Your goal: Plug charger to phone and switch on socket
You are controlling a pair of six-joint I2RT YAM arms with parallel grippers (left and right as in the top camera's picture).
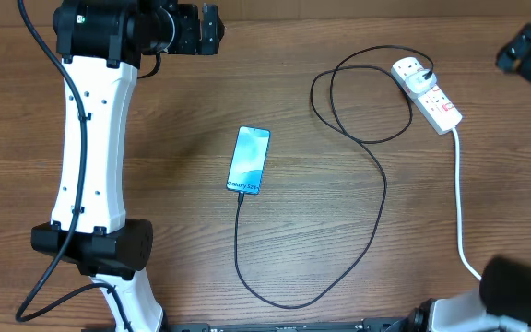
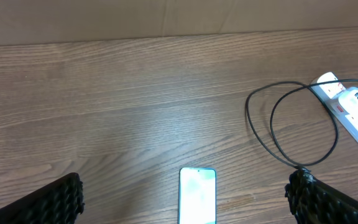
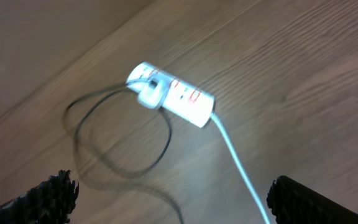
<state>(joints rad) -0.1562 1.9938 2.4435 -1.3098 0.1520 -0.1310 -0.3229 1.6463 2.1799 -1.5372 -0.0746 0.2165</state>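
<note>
The phone (image 1: 249, 160) lies screen up at the table's middle, and also shows in the left wrist view (image 2: 197, 194). The black charger cable (image 1: 381, 198) meets the phone's near short edge, loops along the front and coils up to its plug (image 1: 414, 70) in the white socket strip (image 1: 431, 96) at the back right. My left gripper (image 1: 206, 32) is open and empty, high at the back left, with the phone between its fingers in the left wrist view (image 2: 185, 185). My right gripper (image 1: 528, 51) is open and empty, right of the socket (image 3: 178, 96), above the table (image 3: 173, 186).
The thick white cord (image 1: 460, 212) runs from the socket toward the front right edge. The left arm's white column and base (image 1: 90, 184) stand at the left. The right arm's base (image 1: 524, 286) sits at the front right corner.
</note>
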